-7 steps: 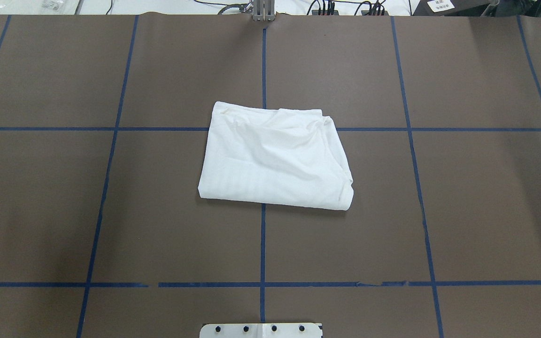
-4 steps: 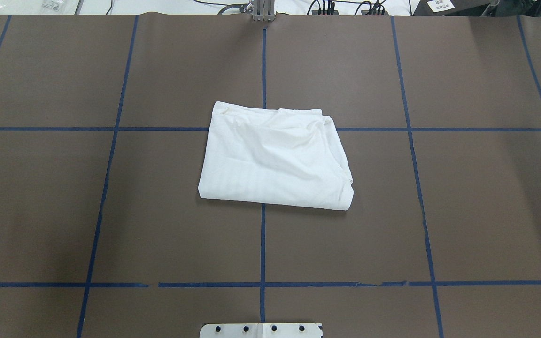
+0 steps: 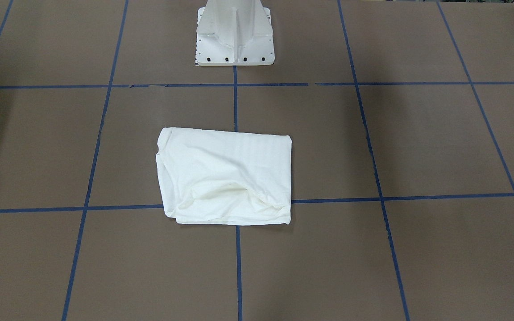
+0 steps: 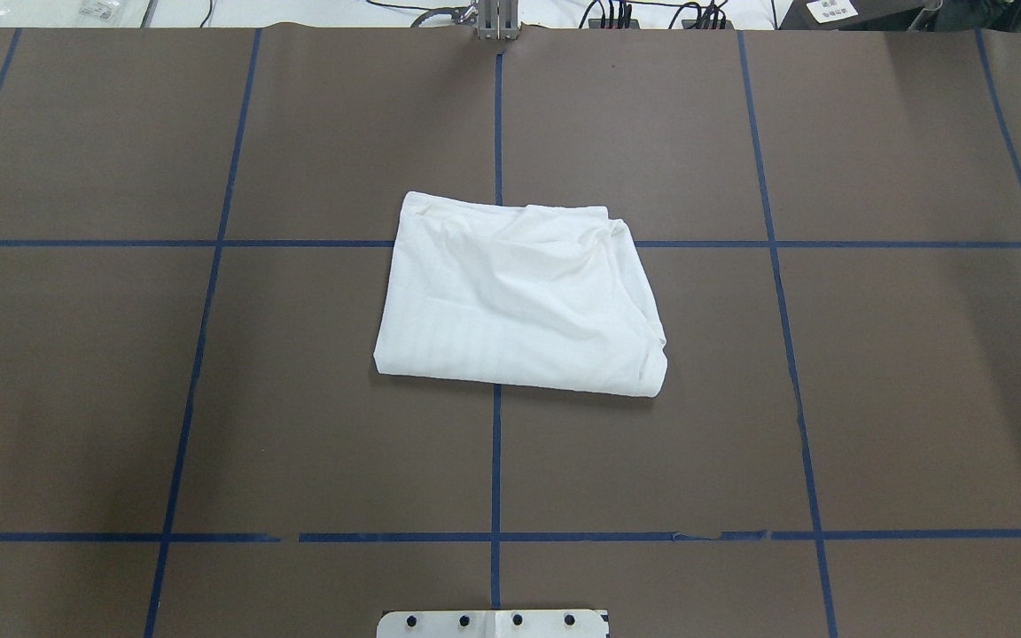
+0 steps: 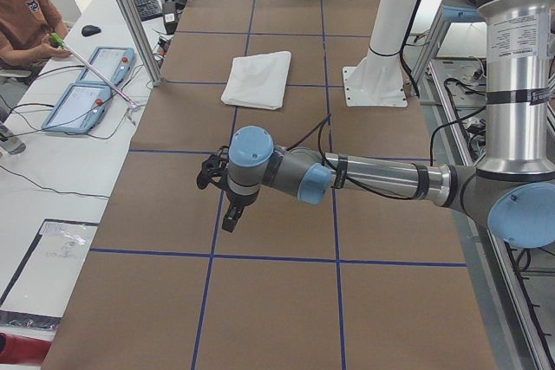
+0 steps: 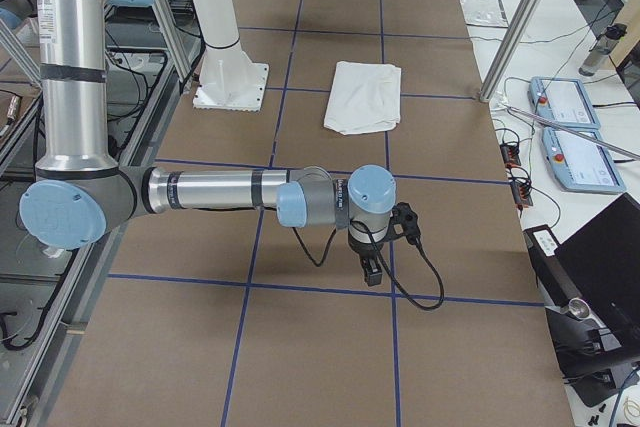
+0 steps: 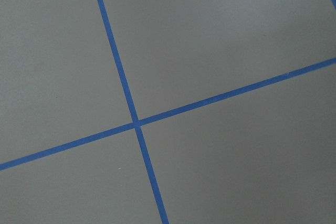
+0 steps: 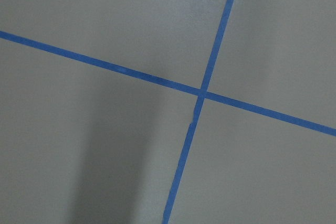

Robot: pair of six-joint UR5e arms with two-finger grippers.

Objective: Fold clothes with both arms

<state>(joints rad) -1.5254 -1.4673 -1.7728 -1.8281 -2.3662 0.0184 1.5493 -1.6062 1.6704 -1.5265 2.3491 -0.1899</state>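
I see the folded shirt (image 4: 519, 301) at the table (image 4: 209, 399) centre, left gripper (image 5: 230, 218) and right gripper (image 6: 370, 272) hanging well apart from it, both empty, and I cannot tell whether they are open or closed.

This is a robot lab: a big table (image 4: 918, 399) marked with blue tape (image 4: 496, 461), metal robot arms (image 5: 381, 178) reaching over it, a white stand (image 3: 234, 31), control boxes (image 6: 582, 160) with red buttons, loose wires (image 4: 614, 12), and a person (image 5: 22, 15) at the side.

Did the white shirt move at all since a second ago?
No. The folded white shirt covers the same crossing of the blue tape lines as before.
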